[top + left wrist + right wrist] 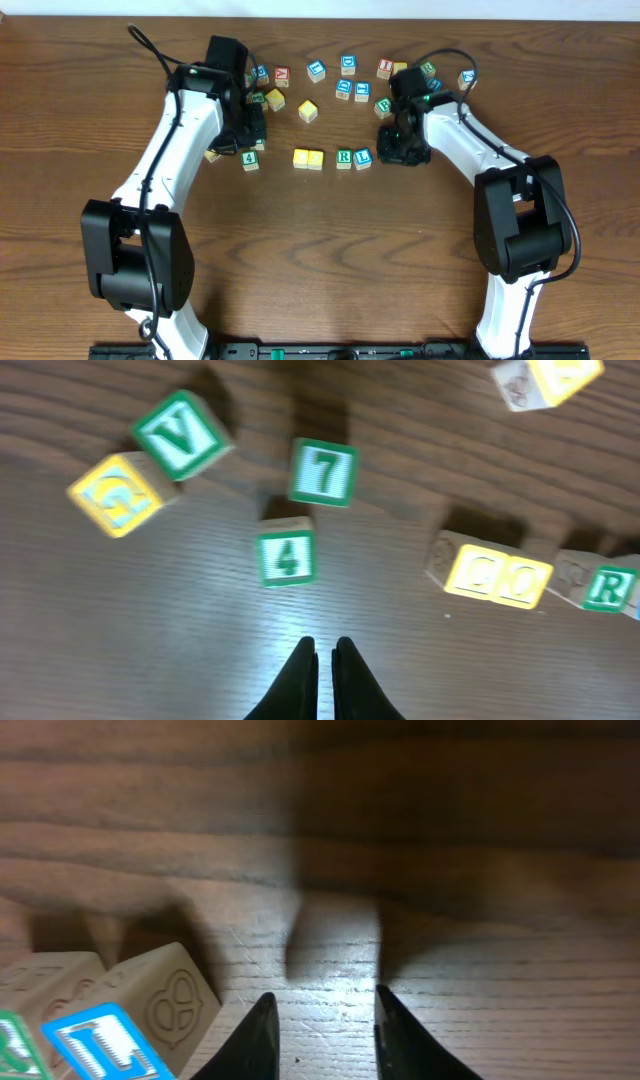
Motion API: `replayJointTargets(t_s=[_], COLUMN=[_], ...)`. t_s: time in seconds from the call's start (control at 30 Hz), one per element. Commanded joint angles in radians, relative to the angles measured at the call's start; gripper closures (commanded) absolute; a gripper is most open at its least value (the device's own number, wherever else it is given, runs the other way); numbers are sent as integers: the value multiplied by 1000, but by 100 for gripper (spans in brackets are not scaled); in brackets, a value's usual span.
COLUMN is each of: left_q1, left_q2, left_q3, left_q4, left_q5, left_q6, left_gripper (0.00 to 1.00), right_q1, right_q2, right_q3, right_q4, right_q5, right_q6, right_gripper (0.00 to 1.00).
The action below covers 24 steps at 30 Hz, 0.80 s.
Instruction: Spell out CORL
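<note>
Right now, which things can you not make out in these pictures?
Yellow blocks in the row, overhead: letters too small to read.
L block, left wrist: cut by the right edge.
L block, right wrist: cut by the bottom edge.
Tan block under the left arm, overhead: mostly hidden by it.

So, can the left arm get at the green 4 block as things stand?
Probably yes: the green 4 block lies just ahead of the left end effector, only bare table between them.
</note>
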Motion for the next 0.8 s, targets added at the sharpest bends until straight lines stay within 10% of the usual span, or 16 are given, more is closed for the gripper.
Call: replayJointTargets(t_s=[0.0, 0.77], left_q1=[-3, -89], left_q2=[21, 176], left_q3=[-28, -77], left_q4=[23, 136], left_q5=[49, 122], left_q6=[-13, -41], left_gripper=[93, 92], right_q1=[-2, 5], right_q2=[-16, -15], right_q3=[-25, -45], right_q4=[22, 56], right_q5=[-28, -35], right_q6=[14, 32], right_gripper=[75, 75])
